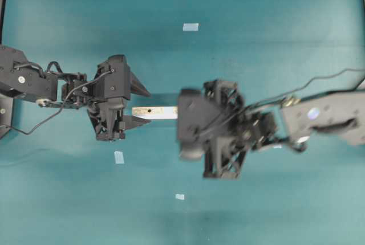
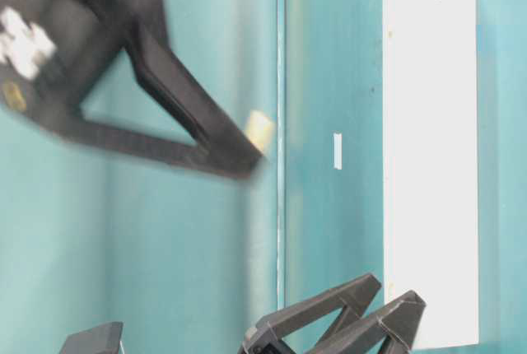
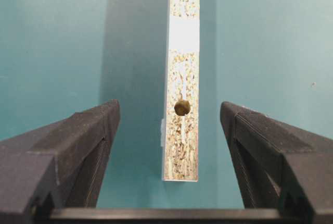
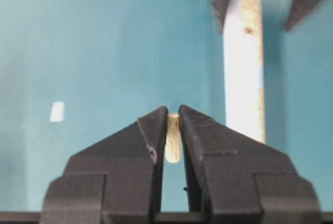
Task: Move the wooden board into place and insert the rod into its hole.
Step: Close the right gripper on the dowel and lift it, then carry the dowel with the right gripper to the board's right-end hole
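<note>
Teal table (image 1: pixel 274 23) | no readable writing | right tool (image 4: pixel 173 130) pinches rod (image 4: pixel 173 140)

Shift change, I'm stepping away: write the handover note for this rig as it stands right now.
Left gripper: open, straddling the wooden board at its hole end, not touching it.
Right gripper: shut on the rod, in the air, off to the side of the board.
Board stands on its long edge on the table; its hole is empty and faces up.
Done: rod picked up.
Left: steady the board if needed, bring the rod over the hole, insert.
</note>
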